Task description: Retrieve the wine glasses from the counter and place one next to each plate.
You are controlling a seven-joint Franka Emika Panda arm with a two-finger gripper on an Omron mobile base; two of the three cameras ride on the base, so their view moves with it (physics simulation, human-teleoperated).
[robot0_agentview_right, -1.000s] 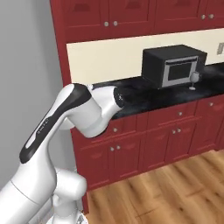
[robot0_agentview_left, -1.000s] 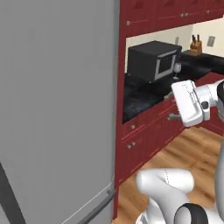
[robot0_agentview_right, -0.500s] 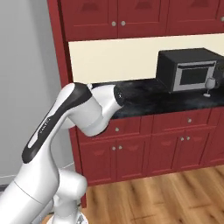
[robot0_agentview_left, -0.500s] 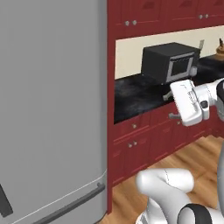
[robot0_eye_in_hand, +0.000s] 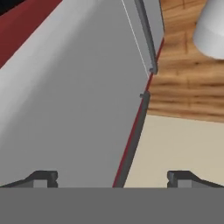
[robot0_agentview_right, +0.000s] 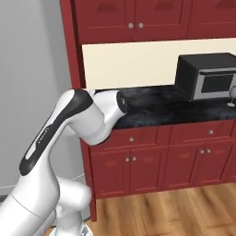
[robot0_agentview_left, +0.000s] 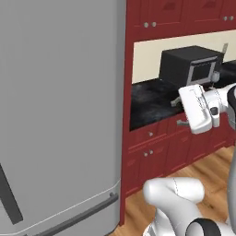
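Both base views have swung since the earlier frames, so the base has turned; nothing on the counter (robot0_agentview_right: 161, 108) has moved. Gripper (robot0_eye_in_hand: 112, 178): fingertips set wide apart, empty, facing the grey refrigerator (robot0_eye_in_hand: 78, 109). One wine glass (robot0_agentview_right: 231, 97) stands beside the microwave (robot0_agentview_right: 207, 76), well away. Judgement: no glass collected or placed yet.

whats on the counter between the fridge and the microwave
Nothing: in the right base view the counter is bare black stone from the grey fridge across to the microwave. A wine glass stands beyond the microwave.
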